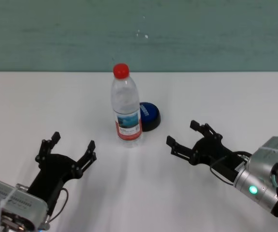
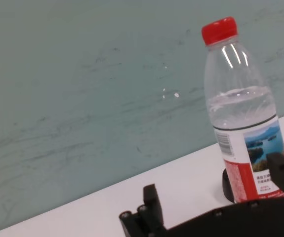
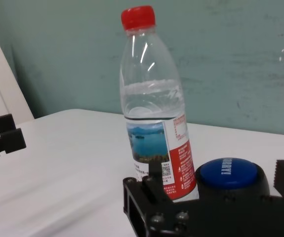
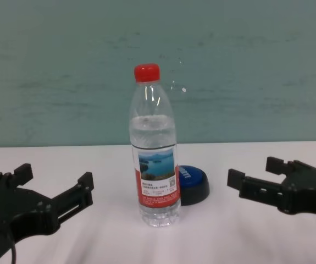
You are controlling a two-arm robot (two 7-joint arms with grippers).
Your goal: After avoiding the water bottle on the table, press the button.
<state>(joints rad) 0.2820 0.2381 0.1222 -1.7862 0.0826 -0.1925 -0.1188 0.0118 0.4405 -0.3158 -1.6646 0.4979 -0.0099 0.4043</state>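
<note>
1. Your left pincer point(image 1: 72, 148) hovered spread wide, empty, nearest you.
2. Your right pincer point(image 1: 183, 134) likewise gaped, grasping nothing.
3. Between them, farther off, stood the water bottle point(image 1: 125, 106) on the table point(image 1: 226, 96).
4. Just behind it, toward the right pincer's side, sat the blue button point(image 1: 149, 114).

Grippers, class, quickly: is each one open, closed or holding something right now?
Left gripper: jaws open, holding nothing, near left of the water bottle.
Right gripper: jaws open, holding nothing, near right of the button.
</note>
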